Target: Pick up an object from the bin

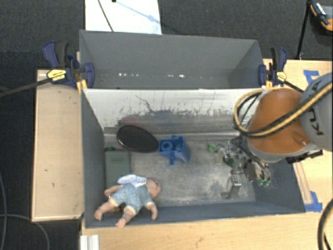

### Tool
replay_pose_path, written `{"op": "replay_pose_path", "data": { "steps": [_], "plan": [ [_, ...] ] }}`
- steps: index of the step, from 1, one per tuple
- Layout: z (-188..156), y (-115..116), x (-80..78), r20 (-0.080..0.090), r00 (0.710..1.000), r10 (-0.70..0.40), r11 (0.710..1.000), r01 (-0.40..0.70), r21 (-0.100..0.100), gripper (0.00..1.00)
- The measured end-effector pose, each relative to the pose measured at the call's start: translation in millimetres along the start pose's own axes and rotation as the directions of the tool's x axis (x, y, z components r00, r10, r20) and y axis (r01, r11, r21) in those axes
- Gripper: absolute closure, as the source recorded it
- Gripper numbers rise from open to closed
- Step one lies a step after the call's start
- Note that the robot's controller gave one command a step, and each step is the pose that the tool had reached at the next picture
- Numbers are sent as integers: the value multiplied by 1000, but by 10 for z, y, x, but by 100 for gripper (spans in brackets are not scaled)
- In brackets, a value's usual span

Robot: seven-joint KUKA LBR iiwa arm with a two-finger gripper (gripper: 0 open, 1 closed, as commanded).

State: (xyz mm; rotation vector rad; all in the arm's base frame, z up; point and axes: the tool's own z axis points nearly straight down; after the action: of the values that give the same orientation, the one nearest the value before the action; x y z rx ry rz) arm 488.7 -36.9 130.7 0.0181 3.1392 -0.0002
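The claw (235, 180) hangs low over the bare right end of the bin (197, 186); spread or pressed together, I cannot tell. The nearest thing, a blue plastic piece (174, 149), lies leftward near the back wall: centre over it before descending.

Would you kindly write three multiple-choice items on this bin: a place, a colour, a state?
1. Where is the claw? A bin's left side; B bin's right side; C outside the bin.
2. The plastic piece beside the black oval thing is: A red; B blue; C yellow.
3. The doll is: A standing; B lying flat; C leaning on a wall.
Answers: B, it hangs at the right; B, plainly blue; B, stretched out on the floor.
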Motion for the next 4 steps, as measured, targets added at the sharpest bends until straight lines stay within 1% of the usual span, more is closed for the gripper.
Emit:
{"op": "replay_pose_path", "data": {
  "steps": [1, 2, 3, 4],
  "plan": [
    [471, -378, -819, 5, 998, 63, 998, -63, -1, 0],
    [198, -722, -881, -2, 980, 198, 980, -198, -1, 0],
    [84, -829, -786, 3, 977, 212, 977, -212, 0, 0],
    [504, -639, -786, 1, 919, 393, 919, -393, 0, 0]
  ]
}}
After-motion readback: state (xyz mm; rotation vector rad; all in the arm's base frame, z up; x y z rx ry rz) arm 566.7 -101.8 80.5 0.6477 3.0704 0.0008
